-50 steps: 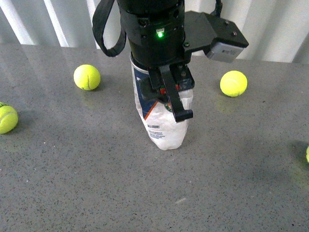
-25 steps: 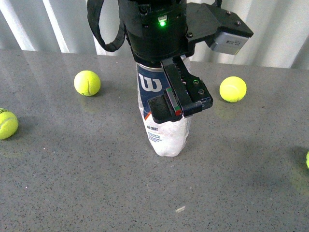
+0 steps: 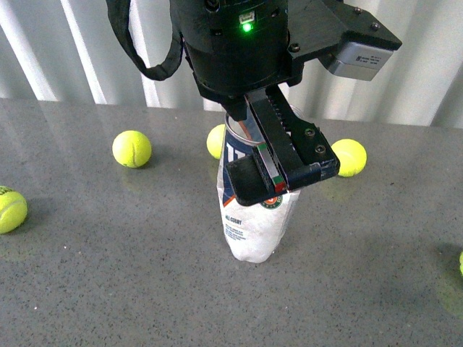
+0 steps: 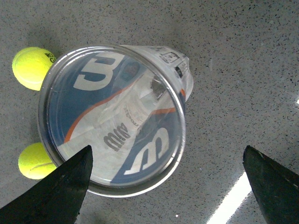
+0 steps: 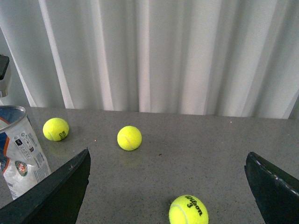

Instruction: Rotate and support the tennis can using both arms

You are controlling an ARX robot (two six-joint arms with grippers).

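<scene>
Over the middle of the grey speckled tabletop (image 3: pixel 108 275), hanging from above: bulky black left arm (image 3: pixel 239 50), green light lit, boxy wrist module off to one side. Left gripper (image 4: pixel 167 184) spread wide, straddling the mouth of the tennis can (image 3: pixel 249 217); one finger (image 3: pixel 282 155) down across the label on the near side, the other on the far side and hidden from the front. Cannot tell whether either pad actually touches the wall. Right gripper (image 5: pixel 168 186) likewise spread, holding nothing, well apart from the can and off toward the right edge, facing the white curtain (image 5: pixel 154 51) along the back. Can itself upright at mid-tabletop, metal rim uppermost, lid off, empty inside as seen through its open mouth from the left wrist. Around it, loose tennis balls: one just behind the can (image 3: pixel 215 141), one toward the back right (image 3: pixel 349 157), one toward the back left (image 3: pixel 132 148), one at the left edge (image 3: pixel 11 210). Judged step: left gripper open and drawing away from the can, with neither rotation nor two-armed support in place. Next move calls for lifting the open left gripper clear of the can and moving it off to the left, leaving the can standing.
</scene>
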